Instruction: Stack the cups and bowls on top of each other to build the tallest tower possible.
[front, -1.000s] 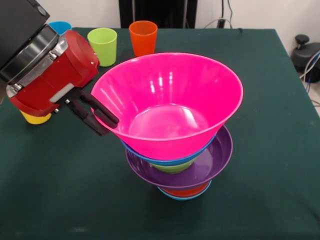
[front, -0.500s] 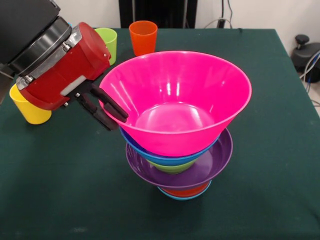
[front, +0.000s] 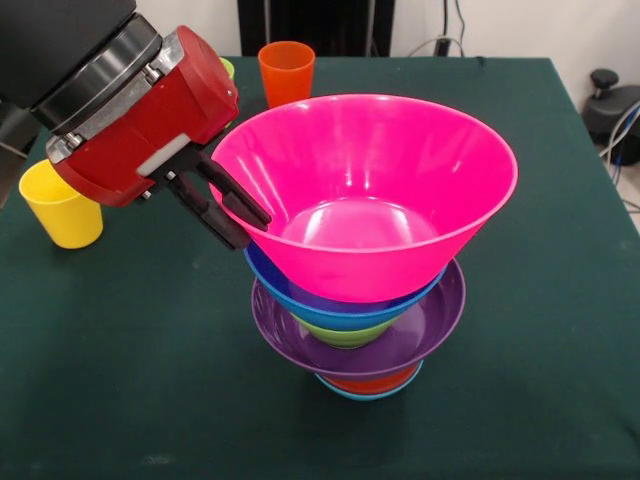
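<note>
My gripper (front: 250, 228) is shut on the left rim of the large pink bowl (front: 370, 190), one finger inside and one outside. The pink bowl hangs tilted, its left side raised over the deep blue bowl (front: 300, 295). Below come a green bowl (front: 345, 335), the wide purple bowl (front: 425, 330), an orange bowl (front: 370, 383) and a light-blue bowl (front: 345, 392), making the tower. A yellow cup (front: 62, 205) stands at the left. An orange cup (front: 285, 72) stands at the back, and a lime green cup (front: 229, 68) peeks out behind my wrist.
The dark green table (front: 120, 380) ends at the right near a black device with cables (front: 610, 100) on the floor. My red and black wrist (front: 140, 110) fills the upper left, over the cups there.
My gripper has risen and shifted right with the pink bowl's rim in it. The bowl has lifted and tipped, showing more of the blue bowl. The yellow cup is now uncovered.
</note>
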